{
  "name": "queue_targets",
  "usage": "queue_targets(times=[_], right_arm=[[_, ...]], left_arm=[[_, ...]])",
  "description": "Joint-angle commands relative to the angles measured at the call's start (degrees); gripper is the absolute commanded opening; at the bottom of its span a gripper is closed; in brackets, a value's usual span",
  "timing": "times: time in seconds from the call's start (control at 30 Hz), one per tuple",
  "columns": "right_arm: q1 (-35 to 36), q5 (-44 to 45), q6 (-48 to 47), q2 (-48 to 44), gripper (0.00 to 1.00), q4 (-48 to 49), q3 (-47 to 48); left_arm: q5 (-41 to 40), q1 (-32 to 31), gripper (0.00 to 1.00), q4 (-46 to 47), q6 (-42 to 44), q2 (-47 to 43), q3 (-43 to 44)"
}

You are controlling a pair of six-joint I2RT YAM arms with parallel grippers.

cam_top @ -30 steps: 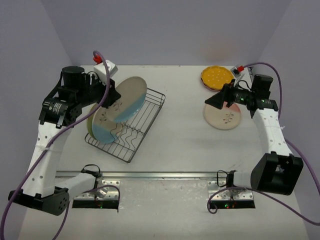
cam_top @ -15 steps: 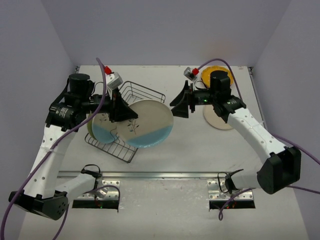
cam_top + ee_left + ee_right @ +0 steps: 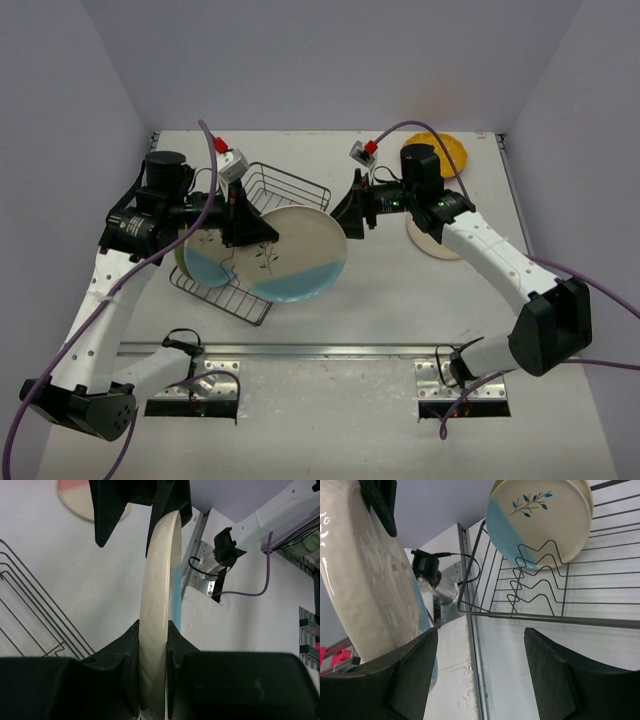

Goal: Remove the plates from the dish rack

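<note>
Cream plate (image 3: 300, 262), blue crescent, sprig motif — left tool (image 3: 264, 234) pinching its rim, right tool (image 3: 342, 218) spread

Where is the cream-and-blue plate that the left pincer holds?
Top view, centre: the round cream-and-blue plate, clamped in the left pincer, at the right edge of the grey wire dish rack.

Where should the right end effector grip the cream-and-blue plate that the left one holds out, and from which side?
On the free rim opposite the left end effector, approached from the robot's right. The cream-and-blue plate is pinched at one edge only, leaving its far edge bare, and the thin rim fits between the right end effector's open jaws.
</note>
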Motion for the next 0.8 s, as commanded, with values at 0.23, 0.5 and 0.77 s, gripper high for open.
queue_targets(times=[0.23,0.5,0.77], right_arm=[[-4.1,-7.4,13.9,-0.9,0.72,12.0,2.7],[-4.4,-13.6,25.7,-0.9,0.72,27.8,-1.4],[0.2,-15.0,7.1,-3.8,0.68,13.6,-4.1]], left_arm=[[3.2,0.3,0.00,3.4,2.5,-1.7,0.8],[4.5,0.3,0.00,2.3,3.7,-1.2,0.5],[6.6,0.3,0.00,2.2,4.0,0.4,0.7]])
